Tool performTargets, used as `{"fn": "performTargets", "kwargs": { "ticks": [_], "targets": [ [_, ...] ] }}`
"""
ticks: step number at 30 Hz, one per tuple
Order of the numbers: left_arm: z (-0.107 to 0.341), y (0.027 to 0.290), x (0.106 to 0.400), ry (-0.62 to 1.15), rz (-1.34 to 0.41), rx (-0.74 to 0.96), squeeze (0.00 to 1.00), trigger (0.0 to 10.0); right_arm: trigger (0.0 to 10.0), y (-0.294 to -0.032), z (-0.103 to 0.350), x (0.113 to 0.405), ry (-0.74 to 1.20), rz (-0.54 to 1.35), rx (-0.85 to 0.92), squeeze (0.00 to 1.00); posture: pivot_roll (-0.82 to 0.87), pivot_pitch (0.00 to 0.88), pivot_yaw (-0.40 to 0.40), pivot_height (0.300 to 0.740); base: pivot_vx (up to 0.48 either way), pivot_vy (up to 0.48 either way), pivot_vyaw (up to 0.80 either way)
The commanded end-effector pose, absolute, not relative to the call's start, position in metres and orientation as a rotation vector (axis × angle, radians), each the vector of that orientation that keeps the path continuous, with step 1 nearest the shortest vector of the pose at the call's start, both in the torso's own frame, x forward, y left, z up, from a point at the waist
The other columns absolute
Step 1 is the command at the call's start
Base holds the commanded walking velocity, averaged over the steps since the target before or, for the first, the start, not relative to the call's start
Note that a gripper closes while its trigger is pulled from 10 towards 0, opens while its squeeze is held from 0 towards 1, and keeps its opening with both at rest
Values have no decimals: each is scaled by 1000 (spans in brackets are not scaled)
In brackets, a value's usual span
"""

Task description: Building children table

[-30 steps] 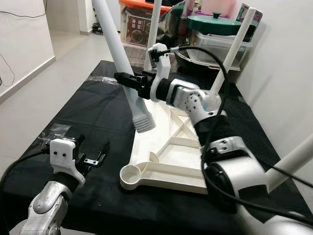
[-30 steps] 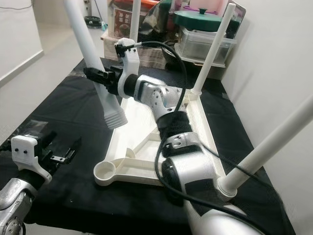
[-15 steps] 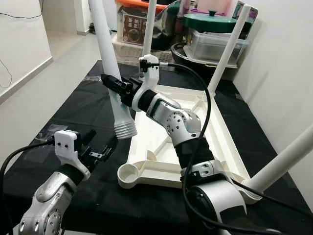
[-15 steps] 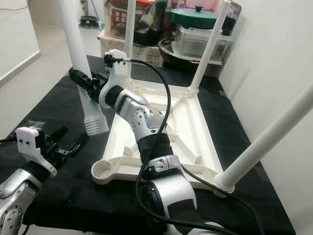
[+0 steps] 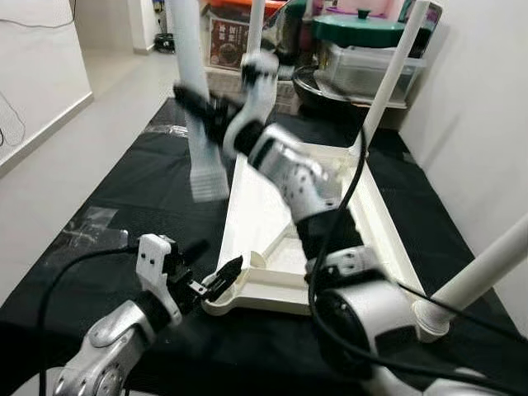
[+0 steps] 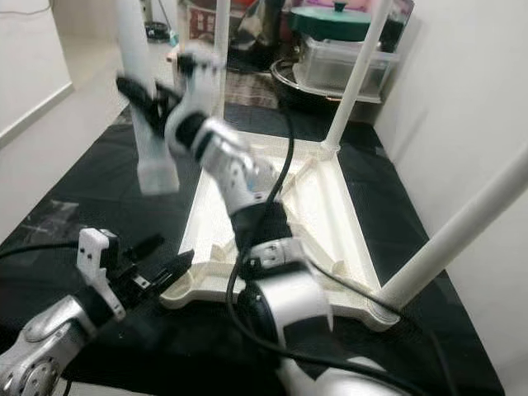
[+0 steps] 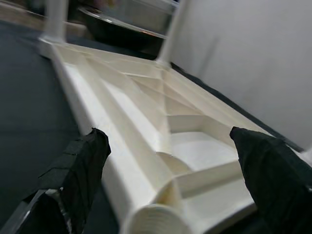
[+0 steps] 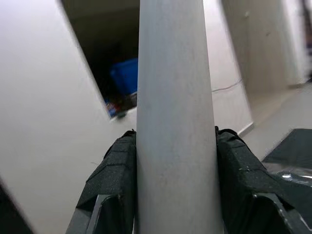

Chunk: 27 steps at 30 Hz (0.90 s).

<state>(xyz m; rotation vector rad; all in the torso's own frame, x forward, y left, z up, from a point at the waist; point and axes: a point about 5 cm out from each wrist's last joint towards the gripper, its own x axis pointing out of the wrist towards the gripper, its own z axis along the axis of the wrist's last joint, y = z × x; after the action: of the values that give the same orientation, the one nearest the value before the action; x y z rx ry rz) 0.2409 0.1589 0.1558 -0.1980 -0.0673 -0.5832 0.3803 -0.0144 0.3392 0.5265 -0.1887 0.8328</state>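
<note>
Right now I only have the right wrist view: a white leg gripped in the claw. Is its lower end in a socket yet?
Observer: No. The right claw holds the leg in the air, with its ribbed end beside the upturned table.
Operator: Which socket is free?
Observer: The socket at the near left corner.
Operator: Where's the left claw?
Observer: The left claw is open, its fingers on either side of that corner.
</note>
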Motion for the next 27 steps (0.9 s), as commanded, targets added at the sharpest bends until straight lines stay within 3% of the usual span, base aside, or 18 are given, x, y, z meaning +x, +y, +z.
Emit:
{"fn": "performTargets", "kwargs": {
  "ticks": [1, 5, 18, 27],
  "targets": [
    [158, 164, 237, -77, -554, -199, 0, 10000, 0, -27, 343, 387, -194, 788, 581, 0, 96, 0, -117, 740, 0, 0, 0],
    [159, 170, 235, -82, -528, -193, 0, 10000, 0, -33, 347, 389, -205, 766, 606, 0, 106, 0, -127, 740, 0, 0, 0],
    [171, 148, 252, -100, -690, -180, 0, 10000, 0, 25, 284, 355, -74, 941, 528, 0, 88, 0, -107, 740, 0, 0, 0],
    [182, 147, 257, -143, -689, -199, 0, 10000, 0, 31, 275, 350, -59, 950, 528, 0, 89, 0, -110, 740, 0, 0, 0]
  ]
}}
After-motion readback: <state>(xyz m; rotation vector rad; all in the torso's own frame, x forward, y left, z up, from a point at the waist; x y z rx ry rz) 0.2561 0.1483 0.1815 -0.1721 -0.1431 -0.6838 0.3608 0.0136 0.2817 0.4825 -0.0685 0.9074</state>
